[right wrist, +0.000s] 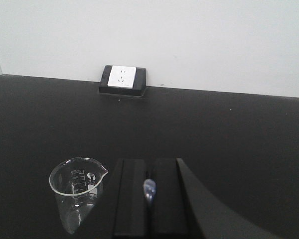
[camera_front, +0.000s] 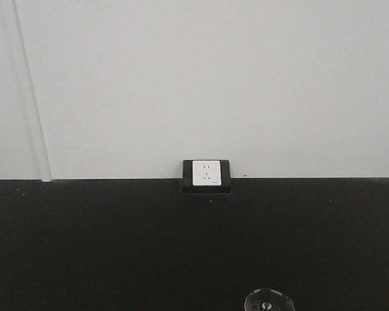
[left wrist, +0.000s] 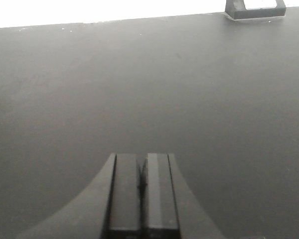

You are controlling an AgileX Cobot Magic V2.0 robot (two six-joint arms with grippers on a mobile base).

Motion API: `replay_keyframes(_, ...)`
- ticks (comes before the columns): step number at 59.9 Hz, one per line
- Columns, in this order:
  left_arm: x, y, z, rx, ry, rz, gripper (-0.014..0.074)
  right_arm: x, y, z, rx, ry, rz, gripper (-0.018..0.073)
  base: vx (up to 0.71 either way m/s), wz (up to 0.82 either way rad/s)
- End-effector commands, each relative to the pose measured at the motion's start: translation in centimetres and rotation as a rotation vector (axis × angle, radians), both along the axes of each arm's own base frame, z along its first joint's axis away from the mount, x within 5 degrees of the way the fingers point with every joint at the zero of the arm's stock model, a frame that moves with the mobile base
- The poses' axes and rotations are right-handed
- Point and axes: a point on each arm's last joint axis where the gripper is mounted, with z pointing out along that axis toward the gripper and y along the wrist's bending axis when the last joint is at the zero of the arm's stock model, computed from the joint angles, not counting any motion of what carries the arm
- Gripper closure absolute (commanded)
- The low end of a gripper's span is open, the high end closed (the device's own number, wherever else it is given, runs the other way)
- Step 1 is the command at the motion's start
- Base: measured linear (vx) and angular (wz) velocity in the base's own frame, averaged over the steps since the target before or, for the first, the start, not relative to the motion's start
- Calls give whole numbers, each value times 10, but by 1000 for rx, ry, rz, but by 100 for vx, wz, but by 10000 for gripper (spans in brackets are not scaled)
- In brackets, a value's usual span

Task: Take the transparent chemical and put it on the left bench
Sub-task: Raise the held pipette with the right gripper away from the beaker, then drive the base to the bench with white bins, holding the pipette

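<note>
- Standing on the bench (right wrist: 229, 139): one beaker (right wrist: 77, 191), clear glass, printed scale, pouring lip turned toward the right gripper (right wrist: 148, 164). Upright. Anything inside is too faint to tell. In the front view only its rim shows, at the bottom edge.
- Right gripper: fingers pressed together, nothing held. A small pale glint sits in the seam; what it is cannot be told. The beaker stands ahead of the fingertips, lower and to the left; touching or not cannot be told.
- Left gripper (left wrist: 142, 157): fingers pressed together, empty, over bare black bench, well away from the glass.
- Socket (right wrist: 122, 77): white face in a black housing, against the wall (right wrist: 189, 40) at the back of the bench, well beyond the beaker.
- Step in hand, as judged: the beaker looks set down, so the job is to stay clear of it.
- Handling advice: draw the right gripper straight back or lift it; allow no sideways swing toward the glass. A light, narrow-based beaker will tip or skid at a nudge.
- Left arm: best kept out of it.
</note>
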Motion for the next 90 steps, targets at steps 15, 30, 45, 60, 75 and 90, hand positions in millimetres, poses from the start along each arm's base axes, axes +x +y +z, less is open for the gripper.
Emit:
replay_keyframes(15,-1,0,3,-14,-81,-1,600,0,1,15,2,-93,15,561,0,0)
replay_keyframes(30,-1,0,3,-14,-81,-1,600,0,1,15,2,-93,15,561,0,0)
replay_keyframes(45,-1,0,3,-14,-81,-1,600,0,1,15,2,-93,15,561,-1,-1)
replay_keyframes(60,-1,0,3,-14,-81,-1,600,0,1,15,2,-93,15,561,-10,-7)
replay_keyframes(75,-1,0,3,-14,-81,-1,600,0,1,15,2,-93,15,561,-21,-7)
replay_keyframes(90,-1,0,3,-14,-81,-1,600,0,1,15,2,-93,15,561,-24,7)
